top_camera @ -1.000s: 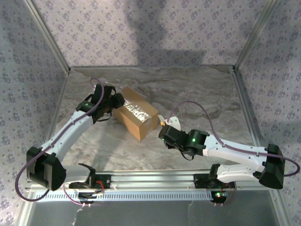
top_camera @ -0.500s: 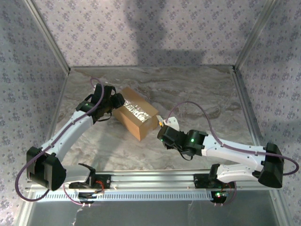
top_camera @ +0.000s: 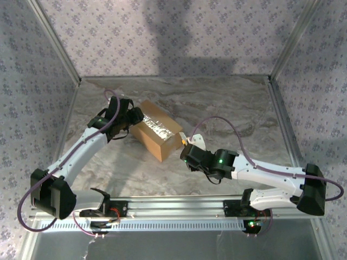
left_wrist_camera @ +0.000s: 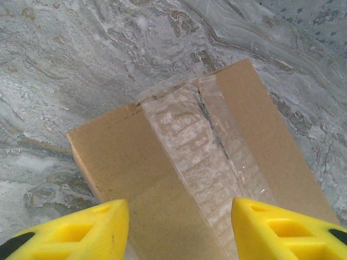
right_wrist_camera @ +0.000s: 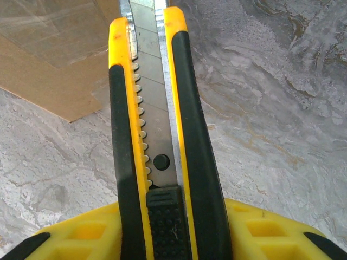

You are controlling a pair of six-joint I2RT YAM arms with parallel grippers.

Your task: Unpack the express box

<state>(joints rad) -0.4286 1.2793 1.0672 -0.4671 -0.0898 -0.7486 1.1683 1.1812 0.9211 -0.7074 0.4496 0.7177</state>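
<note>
One small brown cardboard express box lies in the far-left part of the grey marbled desk. Its long axis runs from far left to near right, and one strip of shiny clear tape covers its top seam. The left pincer is spread over the box's far-left end, while the right pincer pinches one yellow-and-black utility knife, blade out, aimed at the near-right end just beside it.
</note>
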